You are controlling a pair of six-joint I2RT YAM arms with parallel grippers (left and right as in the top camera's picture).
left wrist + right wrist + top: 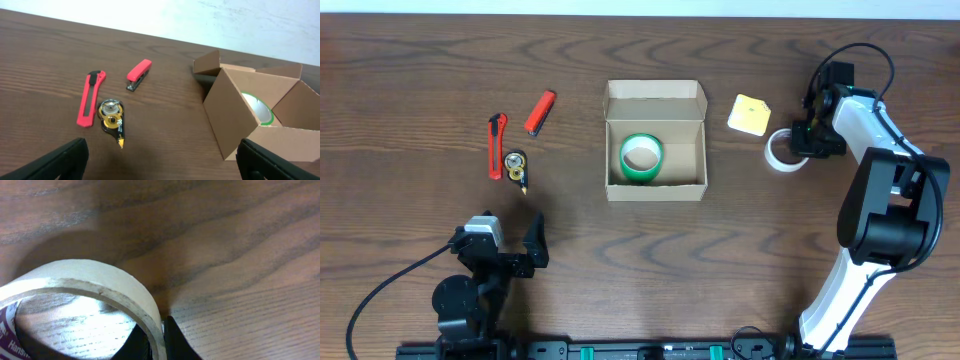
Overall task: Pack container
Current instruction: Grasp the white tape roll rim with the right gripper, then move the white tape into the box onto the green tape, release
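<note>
My right hand pinches the wall of the white tape roll, right of the open container at mid-surface. Best lifted level, carried left, lowered beside the green roll inside. My left hand hovers near-left, spread apart.

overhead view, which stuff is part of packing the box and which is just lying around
In the job: cardboard box; green tape roll inside it; white tape roll, pinched by the right gripper.
Lying about for now: red utility knife; red stapler; correction tape; yellow sticky notes.
</note>
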